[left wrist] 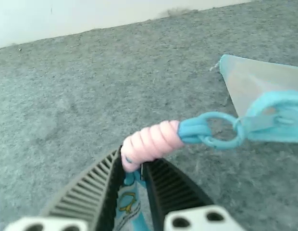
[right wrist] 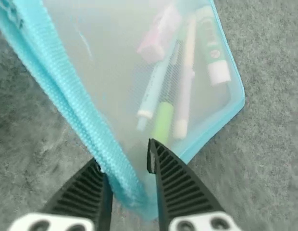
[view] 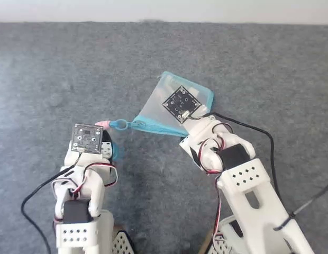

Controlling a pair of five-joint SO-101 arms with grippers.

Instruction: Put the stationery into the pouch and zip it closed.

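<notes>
A translucent pouch [view: 158,108] with blue edging lies on the grey carpet, partly under the right arm's camera. Through its mesh I see pens, a pink eraser and a glue stick [right wrist: 211,48]. My right gripper [right wrist: 127,175] is shut on the pouch's zipper-side corner [right wrist: 125,185]. A pink charm [left wrist: 149,143] hangs on a blue ring [left wrist: 218,132] from the zipper pull. My left gripper [left wrist: 132,178] is shut on the pink charm, to the left of the pouch [left wrist: 264,91]. In the high view the charm [view: 104,125] and ring [view: 120,125] stretch from the left arm to the pouch.
Grey carpet [view: 58,69] covers the table all around, with a pale wall along the far edge. Black cables [view: 259,132] trail from both arms near the front.
</notes>
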